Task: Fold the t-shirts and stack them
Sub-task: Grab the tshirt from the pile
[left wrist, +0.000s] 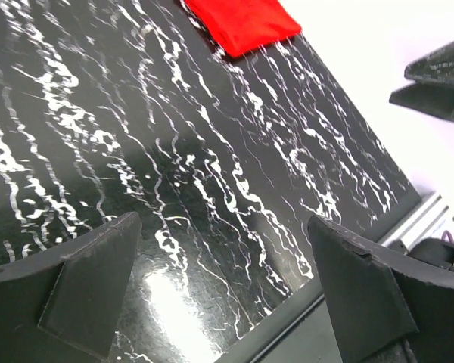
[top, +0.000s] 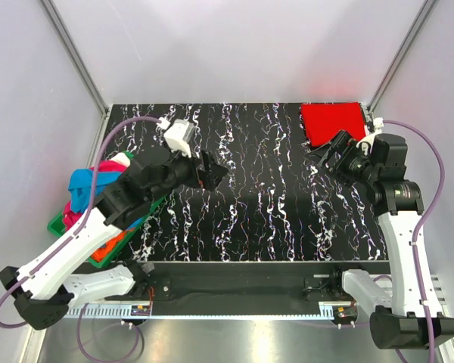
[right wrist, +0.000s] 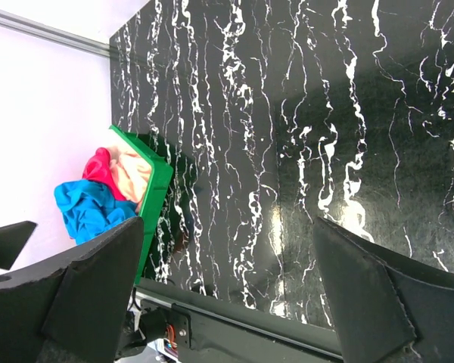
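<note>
A folded red t-shirt point(top: 331, 121) lies flat at the table's back right corner; the left wrist view shows it far off point(left wrist: 242, 23). More t-shirts are heaped in the green basket point(top: 58, 224) at the left: a bright blue one point(top: 83, 185) on top, with pink point(top: 104, 168) and orange point(top: 113, 240) beside it. The right wrist view shows the blue one point(right wrist: 91, 208) and the pink one point(right wrist: 98, 166). My left gripper point(top: 212, 172) point(left wrist: 223, 227) hangs open and empty over the table's middle left. My right gripper point(top: 327, 155) point(right wrist: 228, 227) is open and empty just in front of the red t-shirt.
The table point(top: 257, 204) is black with white marbling, walled by pale panels on three sides. The green basket point(right wrist: 155, 189) hangs over the table's left edge. A metal rail point(top: 234, 287) with the arm bases runs along the near edge.
</note>
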`<state>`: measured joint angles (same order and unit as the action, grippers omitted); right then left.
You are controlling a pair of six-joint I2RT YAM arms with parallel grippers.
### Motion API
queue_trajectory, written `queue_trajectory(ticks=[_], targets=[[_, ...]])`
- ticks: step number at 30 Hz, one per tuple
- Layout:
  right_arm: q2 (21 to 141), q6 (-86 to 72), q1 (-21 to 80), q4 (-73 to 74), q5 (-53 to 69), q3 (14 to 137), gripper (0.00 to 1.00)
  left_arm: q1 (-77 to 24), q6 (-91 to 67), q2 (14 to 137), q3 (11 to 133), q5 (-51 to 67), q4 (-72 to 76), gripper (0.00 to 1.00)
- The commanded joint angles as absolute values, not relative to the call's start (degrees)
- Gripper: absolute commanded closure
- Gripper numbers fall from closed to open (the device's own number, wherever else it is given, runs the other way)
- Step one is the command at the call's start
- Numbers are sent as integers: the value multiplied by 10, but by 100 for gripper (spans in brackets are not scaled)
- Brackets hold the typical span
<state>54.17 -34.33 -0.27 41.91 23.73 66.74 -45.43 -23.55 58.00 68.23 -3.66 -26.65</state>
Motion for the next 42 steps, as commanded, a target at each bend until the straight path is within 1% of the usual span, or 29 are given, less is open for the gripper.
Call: queue_trajectory(ticks=[1,3,4,6,7,9,10,11,12,13,16,18,20,23,27,30,31,33,34,38,42], targets=[[526,-352,-3,413,252,695,0,-454,-233,541,700,-127,-262,1],[523,-358,-3,413,255,693,0,-454,-242,526,704,-192,-287,1],[523,-359,-3,413,257,693,0,-453,-246,520,710,-269,-300,1],[523,-360,-4,411,254,685,0,-447,-264,511,708,-356,-341,1],[523,-360,-3,410,254,681,0,-424,-275,509,708,-428,-356,1],[526,-363,-4,403,258,667,0,-371,-313,510,703,-462,-402,1],[526,-364,-3,398,264,663,0,-286,-334,509,697,-451,-426,1],[528,-368,-4,386,271,651,0,-239,-351,507,686,-432,-430,1],[531,-369,-3,380,286,648,0,-196,-394,503,649,-414,-431,1],[533,-371,-3,374,293,644,0,-130,-417,500,629,-378,-435,1],[535,-384,-4,366,310,636,0,-63,-455,509,565,-348,-432,1],[532,-392,-3,352,331,624,0,-42,-450,528,529,-334,-411,1],[527,-392,-4,350,333,616,0,-20,-423,547,516,-296,-364,2],[519,-391,-4,350,328,609,0,-15,-411,607,522,-295,-343,9],[514,-395,-4,350,343,613,0,-1,-399,649,540,-308,-330,12],[505,-396,-4,350,343,616,0,-1,-376,655,541,-304,-297,25],[502,-394,-3,349,342,619,0,-1,-374,655,542,-301,-290,38],[498,-395,-4,350,341,621,0,-1,-359,650,548,-294,-285,56],[497,-395,-3,350,341,621,0,-1,-351,649,553,-279,-287,73],[494,-407,-3,349,338,619,0,-1,-316,601,618,-237,-299,100],[491,-420,-3,345,298,606,0,-7,-286,570,703,-186,-281,100]])
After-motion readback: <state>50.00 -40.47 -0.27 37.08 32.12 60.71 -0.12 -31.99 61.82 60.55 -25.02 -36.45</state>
